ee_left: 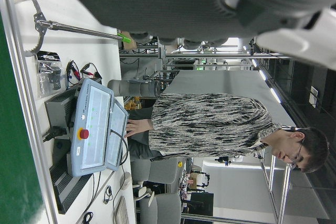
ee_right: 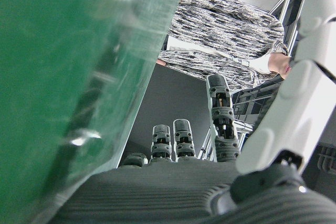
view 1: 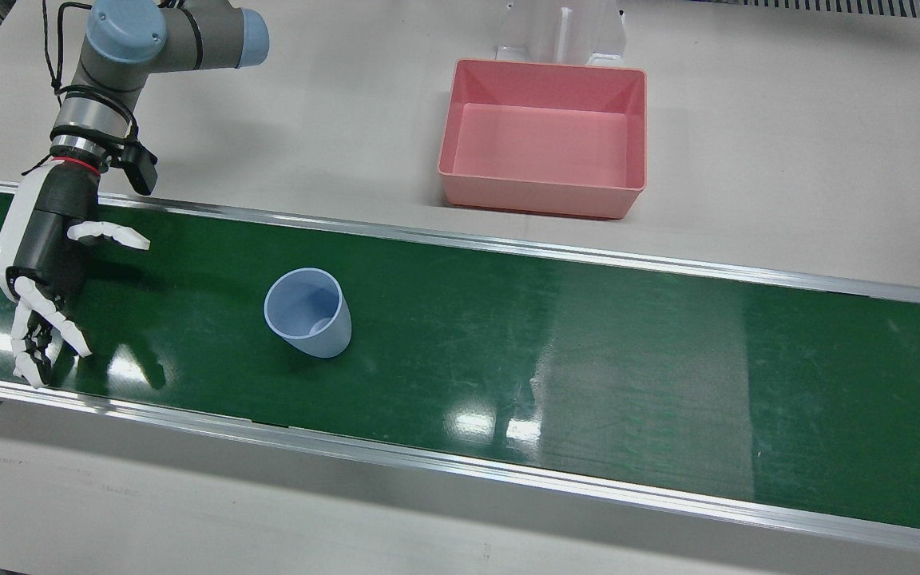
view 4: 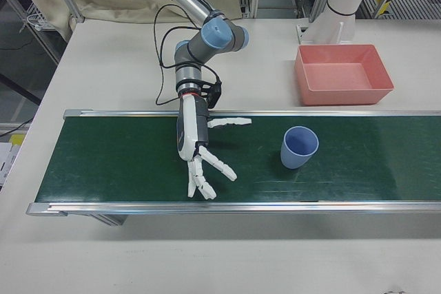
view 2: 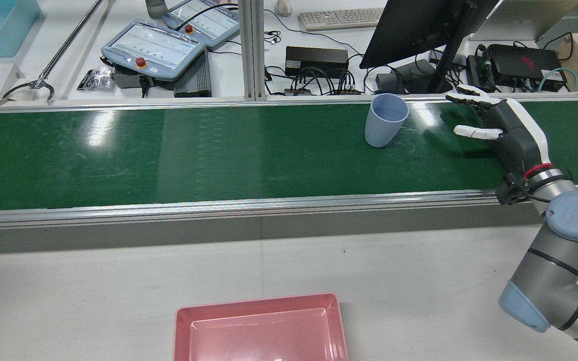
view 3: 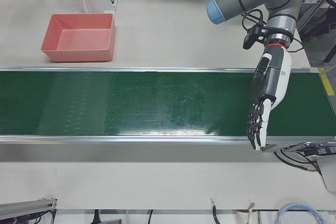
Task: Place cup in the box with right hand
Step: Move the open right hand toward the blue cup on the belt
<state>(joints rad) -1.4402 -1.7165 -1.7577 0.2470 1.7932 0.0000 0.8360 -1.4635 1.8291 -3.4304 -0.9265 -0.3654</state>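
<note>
A light blue cup (view 1: pixel 308 311) stands upright on the green belt (view 1: pixel 588 359); it also shows in the rear view (view 2: pixel 385 120) and the right-front view (view 4: pixel 299 147). The pink box (view 1: pixel 540 192) sits empty on the white table behind the belt, also in the right-front view (view 4: pixel 342 91). My right hand (view 1: pixel 45 263) is open with its fingers spread, low over the belt, apart from the cup and to its left in the front view; it also shows in the rear view (view 2: pixel 504 128) and the right-front view (view 4: pixel 196 142). My left hand (view 3: pixel 265 95) is open and empty over the belt's far end.
Metal rails (view 1: pixel 508 475) run along both edges of the belt. A white pedestal (view 1: pixel 560 32) stands behind the box. Teach pendants (view 2: pixel 153 50), a monitor (view 2: pixel 419 25) and cables lie beyond the belt. A standing person (ee_left: pixel 210 124) is on that side.
</note>
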